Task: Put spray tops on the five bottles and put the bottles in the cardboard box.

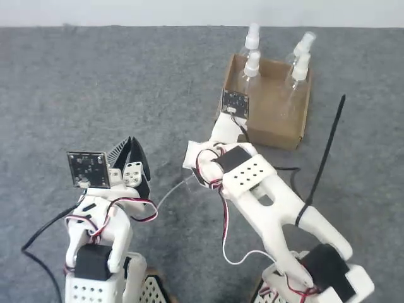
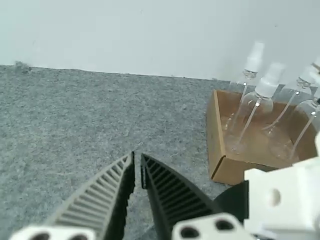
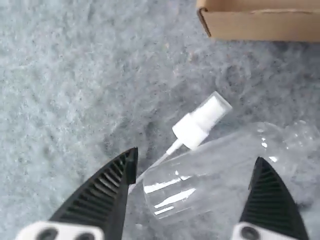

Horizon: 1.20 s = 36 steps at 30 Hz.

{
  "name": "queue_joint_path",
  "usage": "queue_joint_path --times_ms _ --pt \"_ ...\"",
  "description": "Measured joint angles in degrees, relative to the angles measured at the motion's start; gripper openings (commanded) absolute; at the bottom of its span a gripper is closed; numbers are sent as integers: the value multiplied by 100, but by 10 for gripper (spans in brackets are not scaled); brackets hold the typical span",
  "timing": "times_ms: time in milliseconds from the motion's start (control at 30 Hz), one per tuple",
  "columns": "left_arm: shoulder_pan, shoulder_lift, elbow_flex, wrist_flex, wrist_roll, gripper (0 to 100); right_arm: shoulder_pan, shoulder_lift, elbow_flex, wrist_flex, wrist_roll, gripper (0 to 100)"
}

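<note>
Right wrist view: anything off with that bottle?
Yes. The bottle lies on its side on the carpet under the open right gripper, its spray top loose beside it, not fitted. The four bottles in the cardboard box stand upright, capped.

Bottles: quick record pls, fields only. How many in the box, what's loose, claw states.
in box: four bottles standing upright in the cardboard box, all capped
loose: one clear bottle on its side on the grey carpet, outside the box
fifth top: spray top lying against the loose bottle, tube out on the carpet, apparently not fitted
right claw: open, above the loose bottle, one finger off its base end, the other over it near the shoulder
left claw: shut, empty, over carpet
</note>
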<state>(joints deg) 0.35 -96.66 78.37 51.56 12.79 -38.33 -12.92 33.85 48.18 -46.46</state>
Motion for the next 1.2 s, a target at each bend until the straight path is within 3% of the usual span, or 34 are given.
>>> queue_joint_path --times_ms 333,933,1200 --pt "0 0 0 0 0 11 88 0 0 835 0 286" --pt "0 0 0 0 0 11 70 853 18 149 -897 285" --pt "0 0 0 0 0 11 255 853 9 905 -642 284"
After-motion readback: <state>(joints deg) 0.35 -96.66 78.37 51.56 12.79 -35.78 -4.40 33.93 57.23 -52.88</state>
